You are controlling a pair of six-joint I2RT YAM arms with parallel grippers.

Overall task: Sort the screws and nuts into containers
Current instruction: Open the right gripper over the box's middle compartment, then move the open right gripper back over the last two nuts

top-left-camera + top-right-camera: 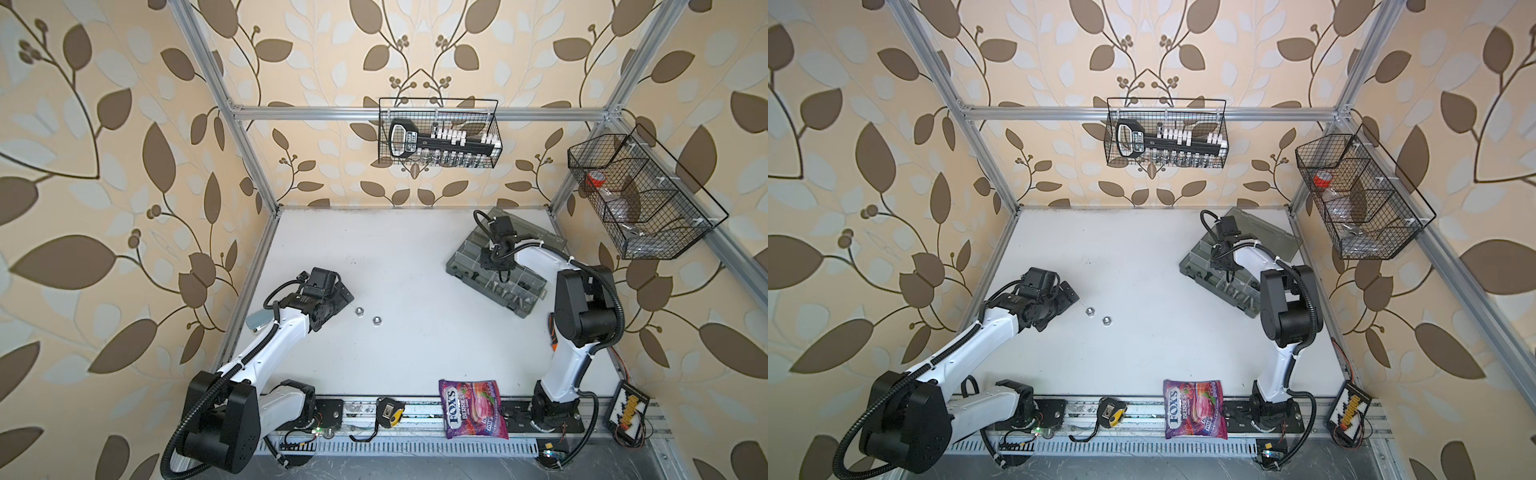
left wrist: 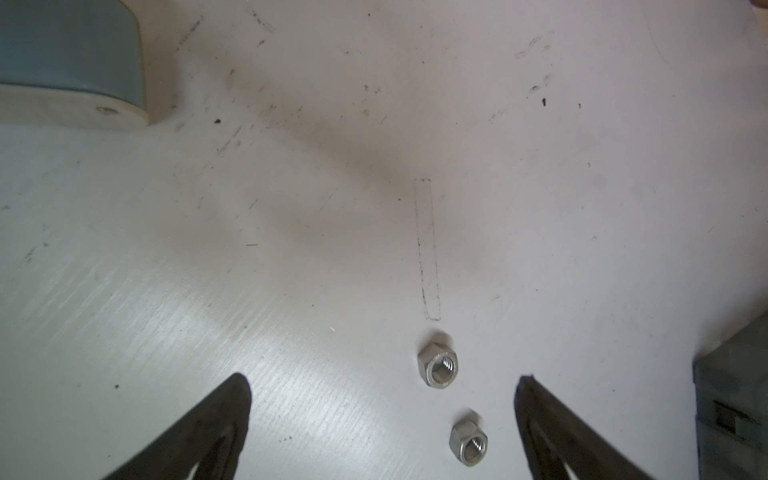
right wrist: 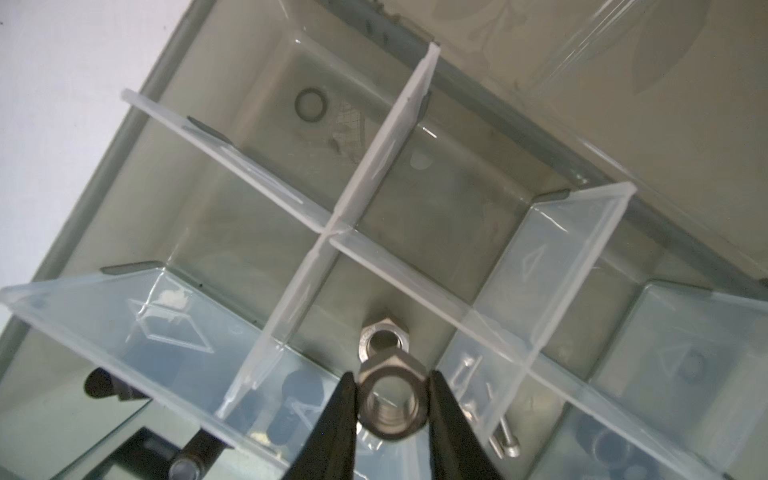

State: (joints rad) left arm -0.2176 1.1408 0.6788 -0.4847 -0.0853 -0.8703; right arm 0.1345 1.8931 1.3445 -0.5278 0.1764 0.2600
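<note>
The silver nut (image 3: 390,415) sits pinched between the two fingers of my right gripper (image 3: 392,376), hanging over a compartment of the organizer box (image 1: 461,259). Only the right wrist view shows this. In both top views the wrist hides the fingers and the nut. A second nut (image 3: 384,340) lies flat on that compartment's floor, directly under the held one, and a thin screw (image 3: 505,438) rests in the neighbouring compartment.

Across the table (image 1: 415,353), my left gripper (image 2: 382,382) has its fingers spread wide and holds nothing. The left wrist view shows a loose nut (image 2: 468,442) between them and another loose nut (image 2: 438,365) just beyond the tips, both on the white surface.
</note>
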